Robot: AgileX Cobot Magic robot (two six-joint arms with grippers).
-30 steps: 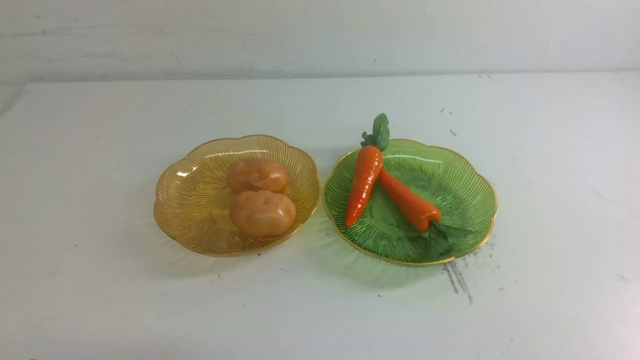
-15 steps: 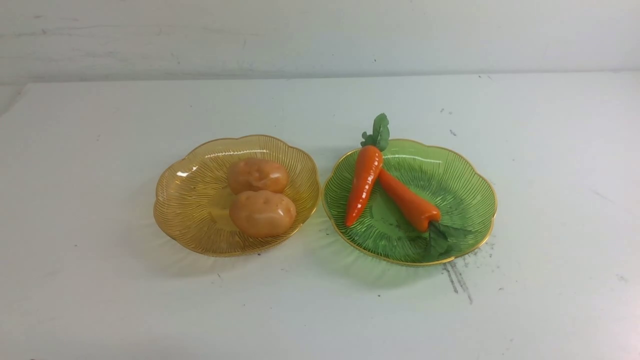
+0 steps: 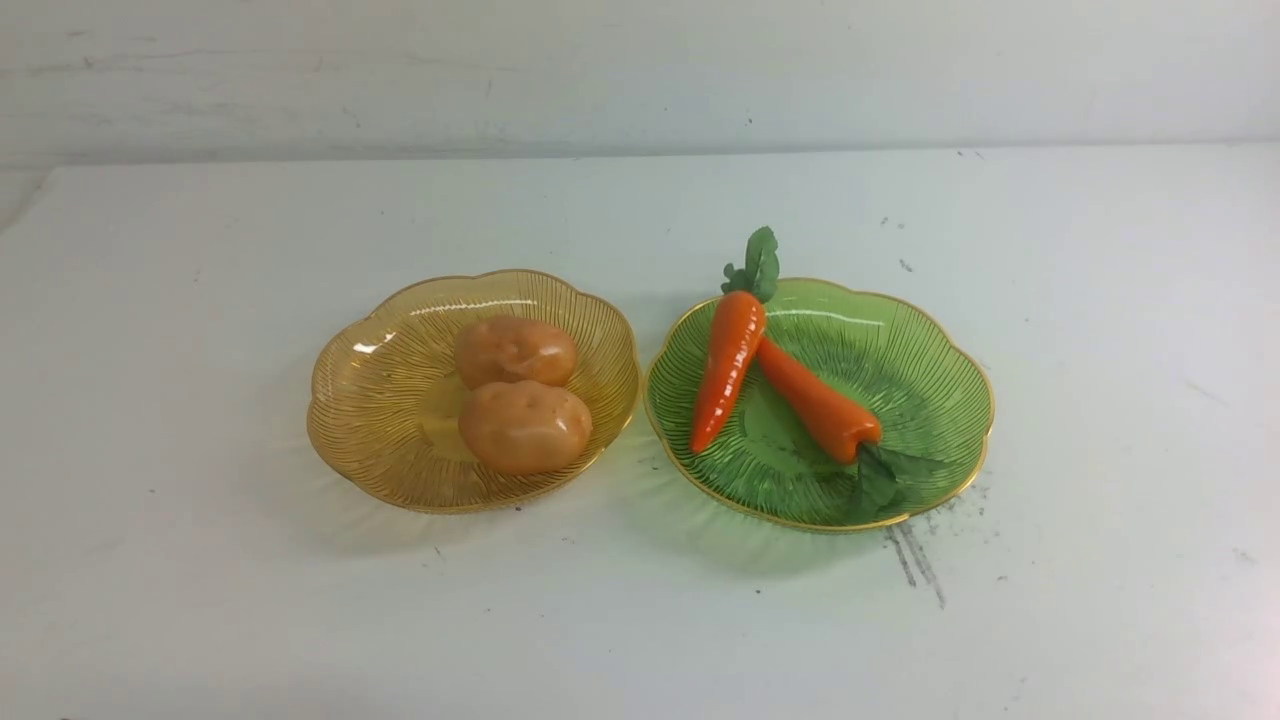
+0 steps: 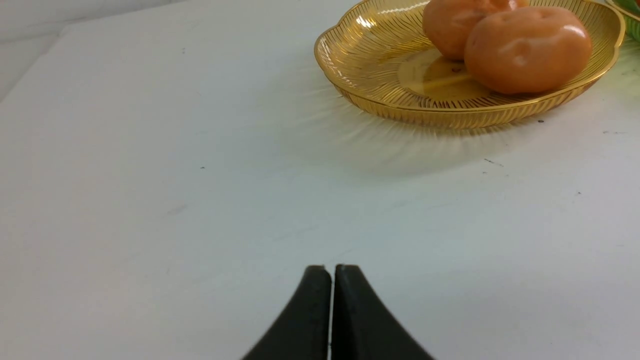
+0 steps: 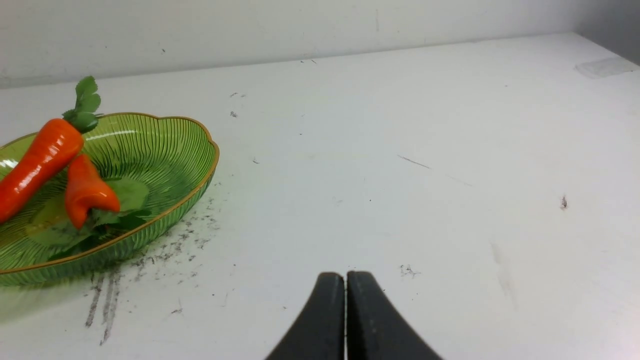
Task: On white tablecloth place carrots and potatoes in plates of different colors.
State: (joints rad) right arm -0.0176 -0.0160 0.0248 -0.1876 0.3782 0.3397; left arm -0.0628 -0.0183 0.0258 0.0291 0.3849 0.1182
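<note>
Two tan potatoes [image 3: 517, 350] [image 3: 525, 427] lie together in the amber-yellow plate [image 3: 370, 410] on the white tablecloth [image 3: 200, 300]. To its right, the green plate [image 3: 920, 380] holds two orange carrots [image 3: 730, 365] [image 3: 815, 402], one lying across the other's tip. Neither arm shows in the front view. In the left wrist view my left gripper [image 4: 332, 270] is shut and empty, well short of the amber-yellow plate [image 4: 360, 60] and the potatoes [image 4: 527, 49]. In the right wrist view my right gripper [image 5: 345, 276] is shut and empty, apart from the green plate [image 5: 165, 150] and carrots [image 5: 40, 162].
Grey scuff streaks [image 3: 915, 560] mark the cloth by the green plate's near right edge. A pale wall [image 3: 640, 70] runs behind the table's far edge. A strip of clear tape [image 5: 602, 66] sits near the far corner in the right wrist view.
</note>
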